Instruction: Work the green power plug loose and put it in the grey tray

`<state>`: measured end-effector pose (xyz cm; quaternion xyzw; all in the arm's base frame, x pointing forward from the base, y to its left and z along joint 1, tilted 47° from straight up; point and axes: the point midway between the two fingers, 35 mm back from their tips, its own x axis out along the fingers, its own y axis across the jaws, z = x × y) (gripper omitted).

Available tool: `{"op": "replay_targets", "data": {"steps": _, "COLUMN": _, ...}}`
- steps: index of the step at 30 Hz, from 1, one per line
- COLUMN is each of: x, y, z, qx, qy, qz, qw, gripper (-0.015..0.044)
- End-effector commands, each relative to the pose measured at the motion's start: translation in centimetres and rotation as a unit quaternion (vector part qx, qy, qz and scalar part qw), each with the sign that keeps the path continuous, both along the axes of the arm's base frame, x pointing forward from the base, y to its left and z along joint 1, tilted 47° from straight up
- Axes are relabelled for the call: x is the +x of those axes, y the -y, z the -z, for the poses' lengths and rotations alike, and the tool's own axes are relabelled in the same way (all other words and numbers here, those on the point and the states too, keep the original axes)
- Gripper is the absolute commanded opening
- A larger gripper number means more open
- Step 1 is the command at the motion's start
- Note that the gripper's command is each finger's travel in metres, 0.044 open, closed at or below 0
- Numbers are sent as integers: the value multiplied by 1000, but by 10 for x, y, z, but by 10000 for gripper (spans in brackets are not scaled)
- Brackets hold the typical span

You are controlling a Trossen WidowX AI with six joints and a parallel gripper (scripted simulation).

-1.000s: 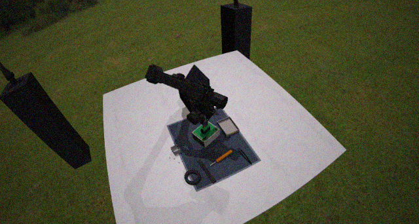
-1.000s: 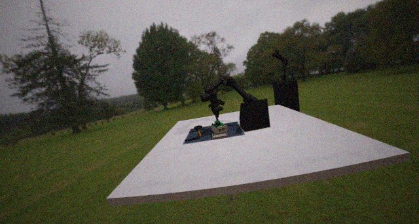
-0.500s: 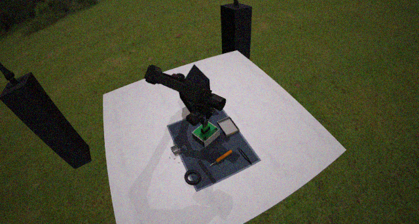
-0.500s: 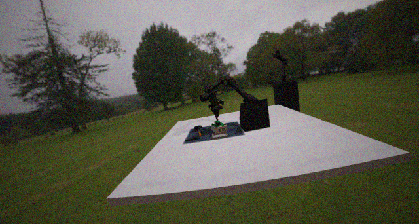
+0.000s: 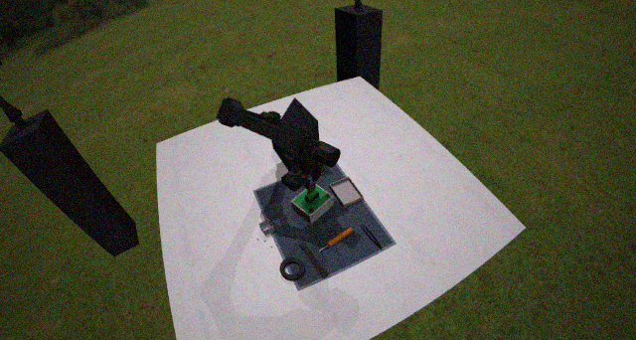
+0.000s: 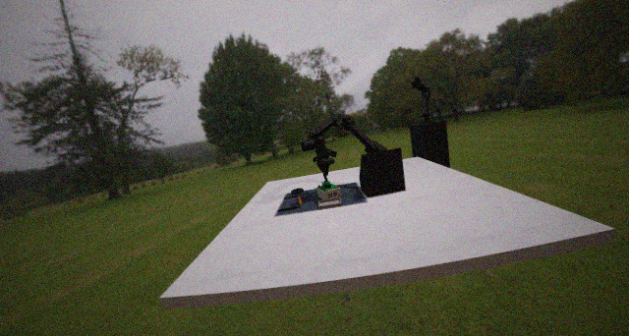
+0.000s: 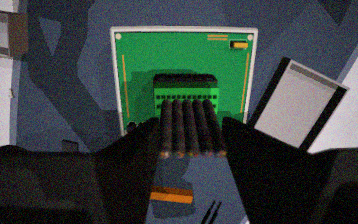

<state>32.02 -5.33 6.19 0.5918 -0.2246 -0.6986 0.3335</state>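
Note:
The green power plug (image 7: 186, 94) has a row of small holes and thick dark wires pointing toward the wrist camera. It stands at the black socket (image 7: 185, 79) on the green circuit board (image 5: 301, 201) (image 7: 140, 52), which lies on a pale raised box. My gripper (image 5: 312, 189) (image 6: 326, 178) (image 7: 190, 125) is shut on the plug, with one dark finger on each side. How deep the plug sits in the socket, and the tips' contact with it, are hidden by the wires and fingers. The grey tray (image 5: 346, 192) (image 7: 297, 107) stands right beside the board and holds nothing.
An orange-handled screwdriver (image 5: 340, 237) (image 7: 172, 195), black tweezers (image 5: 372, 237) (image 7: 211, 213) and a dark rod (image 5: 314, 261) lie on the blue mat (image 5: 380, 238). A black ring (image 5: 292, 269) lies at its corner. A small open box (image 5: 266, 227) (image 7: 17, 34) with tiny bits nearby sits at its edge.

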Motion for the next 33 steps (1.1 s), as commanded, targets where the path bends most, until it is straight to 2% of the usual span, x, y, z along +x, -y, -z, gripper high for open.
{"op": "replay_targets", "data": {"steps": 1, "x": 3, "y": 3, "z": 3, "qx": 2, "qy": 5, "qz": -4, "qw": 1000, "gripper": 131}}
{"op": "replay_targets", "data": {"steps": 6, "x": 3, "y": 3, "z": 3, "qx": 2, "qy": 5, "qz": -4, "qw": 1000, "gripper": 250}}
{"op": "replay_targets", "data": {"steps": 28, "x": 2, "y": 15, "z": 14, "qx": -15, "qy": 2, "qz": -2, "qw": 1000, "gripper": 250}}
{"op": "replay_targets", "data": {"steps": 33, "x": 2, "y": 15, "z": 14, "qx": -15, "qy": 2, "qz": -2, "qw": 1000, "gripper": 118}}
